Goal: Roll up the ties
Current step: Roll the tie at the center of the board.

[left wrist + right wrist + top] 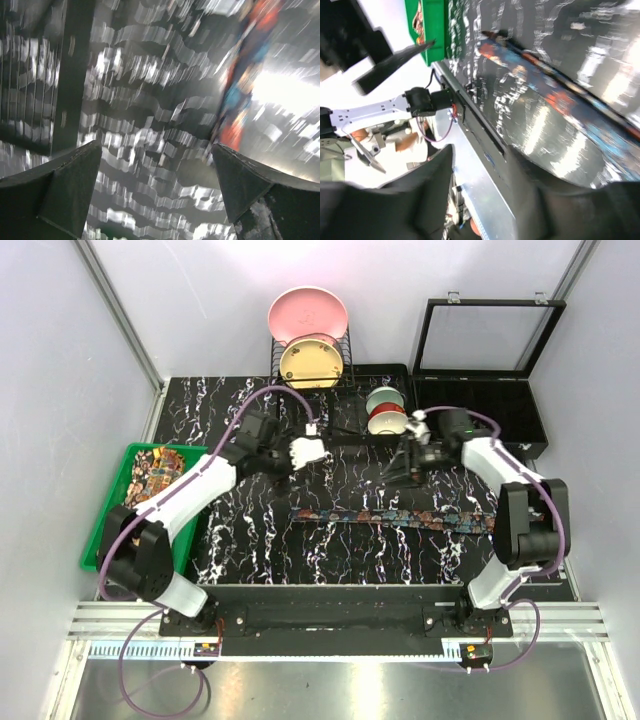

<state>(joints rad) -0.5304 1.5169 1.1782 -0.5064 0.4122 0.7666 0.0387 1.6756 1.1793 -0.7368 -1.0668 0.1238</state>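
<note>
Marble-patterned black table point(250, 540) fills the middle of a booth with pale walls point(60, 360) and slanted metal bars point(120, 320). At 9 o'clock a green tray point(100, 530) holds a heap of yellow-brown ties point(155, 475). At 12 o'clock a wire rack point(340, 365) carries a pink plate point(307, 312) and a yellow plate point(308, 362), and a stack of bowls point(385, 412) stands just beside it. At 1 o'clock is a black box point(480, 400) with its lid up.

One dark tie point(395, 517) lies flat and unrolled, from the centre toward 4 o'clock. The left gripper point(155, 145) is released wide and holds nothing. The right gripper point(485, 170) is blurred, its jaws apart, also with nothing between them.
</note>
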